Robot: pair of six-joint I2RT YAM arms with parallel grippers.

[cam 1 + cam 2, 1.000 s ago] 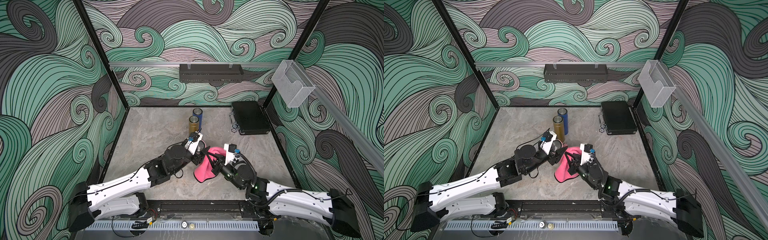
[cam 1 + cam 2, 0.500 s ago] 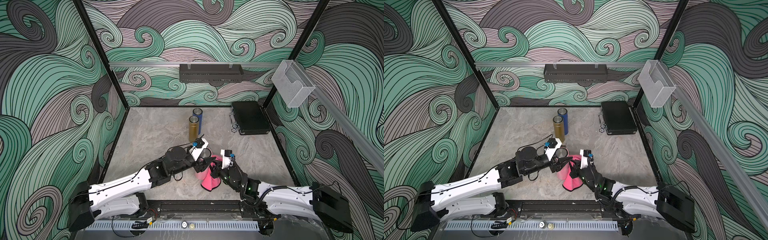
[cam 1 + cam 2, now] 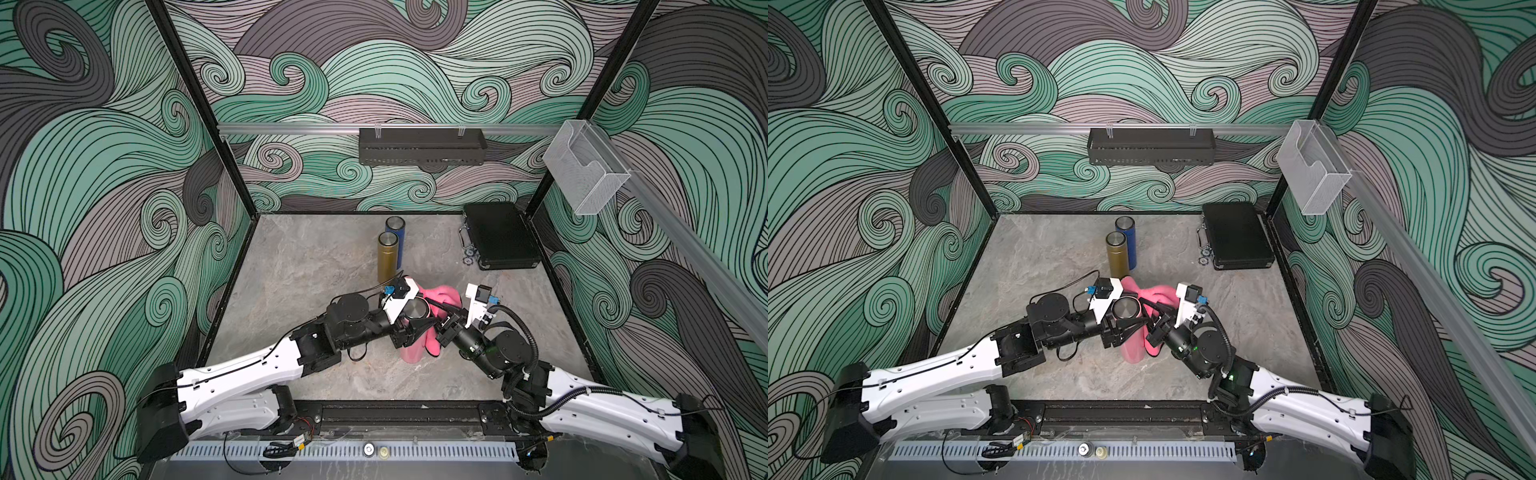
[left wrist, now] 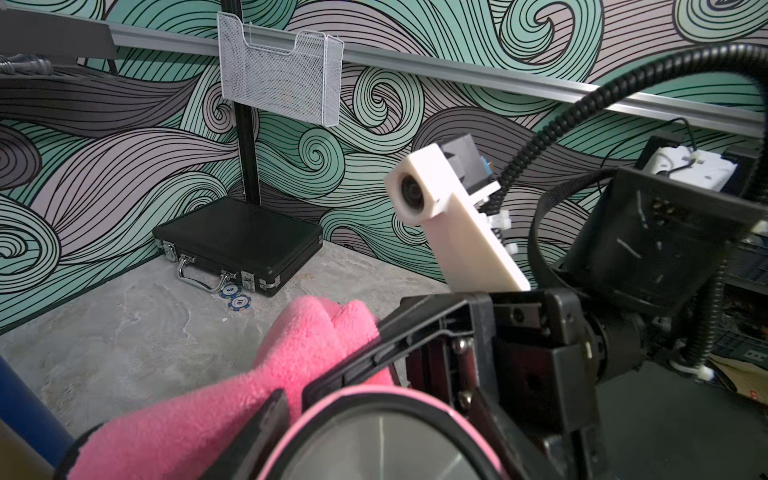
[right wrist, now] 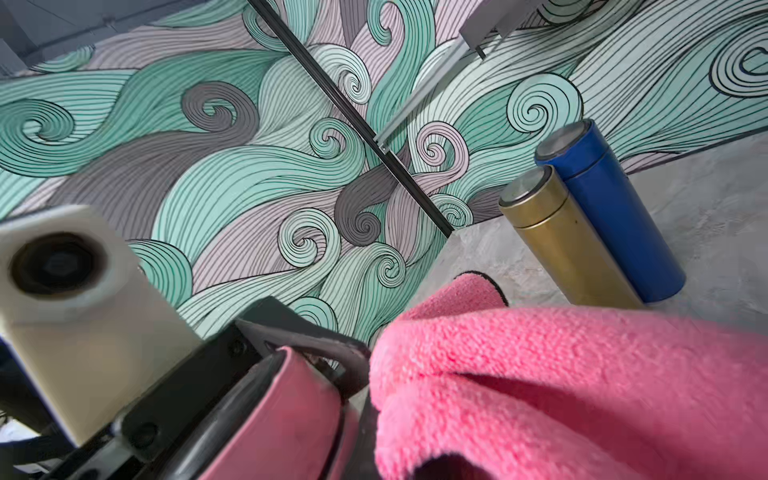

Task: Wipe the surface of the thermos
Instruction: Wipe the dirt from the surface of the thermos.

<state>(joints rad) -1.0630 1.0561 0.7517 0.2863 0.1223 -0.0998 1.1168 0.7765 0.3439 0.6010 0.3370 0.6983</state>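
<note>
The pink thermos [image 3: 412,352] [image 3: 1133,353] is held upright in the air over the front middle of the table, its steel lid [image 4: 382,449] facing up. My left gripper [image 3: 428,313] [image 4: 382,432] is shut on its upper part, one finger on each side. My right gripper [image 3: 436,332] is shut on a pink cloth [image 3: 442,295] [image 5: 540,374], which drapes against the thermos side away from the left arm. In the right wrist view the cloth hides the right jaws, and the thermos wall [image 5: 282,415] sits just beside it.
A gold thermos [image 3: 386,257] and a blue thermos [image 3: 395,230] stand together just behind the grippers. A black case [image 3: 498,235] with poker chips [image 3: 467,257] lies at the back right. A wire basket [image 3: 582,166] hangs on the right wall, a black shelf [image 3: 422,145] on the back wall.
The right gripper dragged the cloth down the thermos toward the front, then came back up and rightward. The left gripper shifted slightly forward with the thermos, then stayed still.
</note>
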